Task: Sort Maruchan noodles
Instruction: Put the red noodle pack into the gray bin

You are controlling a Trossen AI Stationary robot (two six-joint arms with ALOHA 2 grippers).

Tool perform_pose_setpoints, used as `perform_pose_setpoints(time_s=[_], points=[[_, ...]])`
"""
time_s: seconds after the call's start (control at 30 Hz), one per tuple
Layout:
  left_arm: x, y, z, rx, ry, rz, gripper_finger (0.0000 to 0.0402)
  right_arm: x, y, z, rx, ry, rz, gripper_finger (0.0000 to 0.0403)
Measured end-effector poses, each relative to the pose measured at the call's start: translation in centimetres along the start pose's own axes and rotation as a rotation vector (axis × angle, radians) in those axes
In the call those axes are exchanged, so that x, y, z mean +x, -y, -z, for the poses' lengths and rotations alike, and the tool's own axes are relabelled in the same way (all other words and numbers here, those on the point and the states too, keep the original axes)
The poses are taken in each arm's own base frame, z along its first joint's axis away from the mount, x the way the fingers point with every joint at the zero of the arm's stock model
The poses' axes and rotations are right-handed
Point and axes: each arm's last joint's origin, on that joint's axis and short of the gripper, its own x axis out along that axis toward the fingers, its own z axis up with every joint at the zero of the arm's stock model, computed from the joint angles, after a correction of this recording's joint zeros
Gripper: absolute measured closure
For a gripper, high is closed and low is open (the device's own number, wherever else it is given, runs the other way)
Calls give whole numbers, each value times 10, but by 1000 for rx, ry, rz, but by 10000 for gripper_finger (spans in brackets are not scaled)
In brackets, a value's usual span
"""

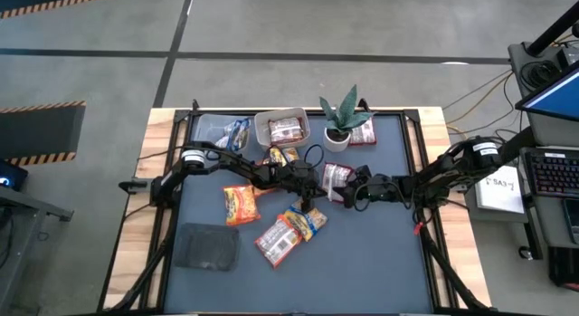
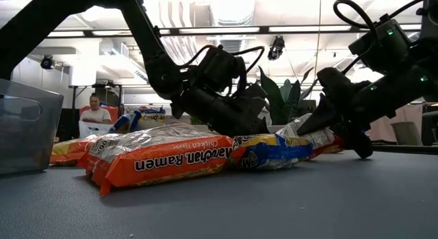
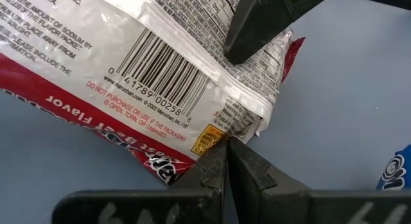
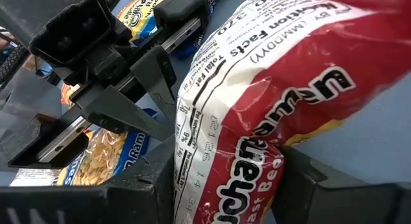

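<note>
While the left gripper [image 1: 309, 185] sits at mid-tabletop with jaws closed on nothing, the right gripper [image 1: 346, 191], at its three o'clock, has jaws closing around a red-and-white noodle packet [image 1: 336, 177].

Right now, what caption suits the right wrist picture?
Right pincer closing around a red ramen packet, left pincer alongside.

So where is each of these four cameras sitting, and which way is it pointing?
High view: above the table, looking straight down; both arms show, meeting mid-table.
Low view: at tabletop height, looking level across into the room; both arms come down from above behind an orange noodle packet.
Left wrist view: on the left arm, looking past the shut left gripper at a red-and-white noodle packet.
Right wrist view: on the right arm; the right gripper straddles that packet.
Shared: both wrist views show the same red-and-white packet, each with the other arm's gripper.
</note>
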Motion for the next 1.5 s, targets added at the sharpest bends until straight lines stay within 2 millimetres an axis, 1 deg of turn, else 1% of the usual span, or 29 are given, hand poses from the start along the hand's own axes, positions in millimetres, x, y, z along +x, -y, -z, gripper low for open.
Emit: perform_pose_setpoints(time_s=[0.2,0.43,0.53,0.67,0.73,0.83,0.97,1.07,1.13,1.3,1.43,1.5], points=[[0,2,-2,7,28,16,402,0,1,0,-16,14,14,248],[0,3,-4,-1,42,37,402,0,1,0,-32,18,17,282],[-2,4,-7,-13,40,77,402,0,1,0,-43,19,17,287],[-12,11,-18,-18,20,164,402,-1,0,-1,-47,22,11,286],[-21,16,-29,-4,24,188,402,-2,-2,-3,-54,27,4,287],[-42,22,-50,42,33,195,402,-4,-5,-7,-73,49,-21,287],[-75,35,-70,149,76,204,402,-10,-13,-15,-104,92,-68,287],[-112,47,-89,229,171,216,402,-16,-19,-22,-136,132,-107,287],[-138,53,-95,260,221,217,402,-18,-24,-27,-166,160,-130,287],[-199,63,-97,297,335,198,402,-18,-46,-42,-265,227,-173,287],[-235,66,-83,302,404,136,402,-10,-68,-57,-396,192,-119,287],[-252,67,-76,306,458,109,402,-6,-81,-66,-474,165,-53,287]])
